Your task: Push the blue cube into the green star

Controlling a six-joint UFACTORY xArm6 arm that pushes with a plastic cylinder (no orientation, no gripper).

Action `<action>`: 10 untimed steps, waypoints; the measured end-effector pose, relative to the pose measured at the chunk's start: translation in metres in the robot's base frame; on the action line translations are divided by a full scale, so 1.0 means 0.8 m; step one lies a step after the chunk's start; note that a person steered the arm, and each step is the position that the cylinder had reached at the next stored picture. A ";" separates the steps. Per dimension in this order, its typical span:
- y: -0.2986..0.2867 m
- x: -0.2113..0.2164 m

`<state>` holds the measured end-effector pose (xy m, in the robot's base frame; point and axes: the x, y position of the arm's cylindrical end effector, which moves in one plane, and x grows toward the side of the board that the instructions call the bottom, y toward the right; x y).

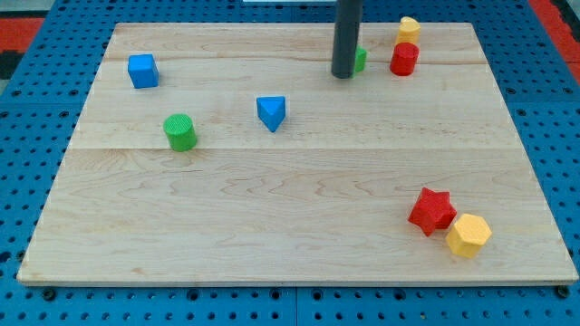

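Note:
The blue cube [142, 71] sits near the view's top left of the wooden board [290, 226]. A green block [360, 60], likely the green star, is mostly hidden behind my rod near the view's top centre; only its right edge shows. My tip [343, 75] rests on the board, touching or just in front of that green block, far to the right of the blue cube.
A green cylinder [180, 132] and a blue triangular block [271, 112] lie left of centre. A red cylinder [404, 59] and a yellow block [409, 28] stand right of my rod. A red star [430, 211] and a yellow hexagonal block [468, 234] sit at the bottom right.

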<state>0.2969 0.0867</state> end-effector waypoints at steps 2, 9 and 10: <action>-0.032 -0.011; -0.168 -0.013; -0.264 -0.015</action>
<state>0.2846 -0.1247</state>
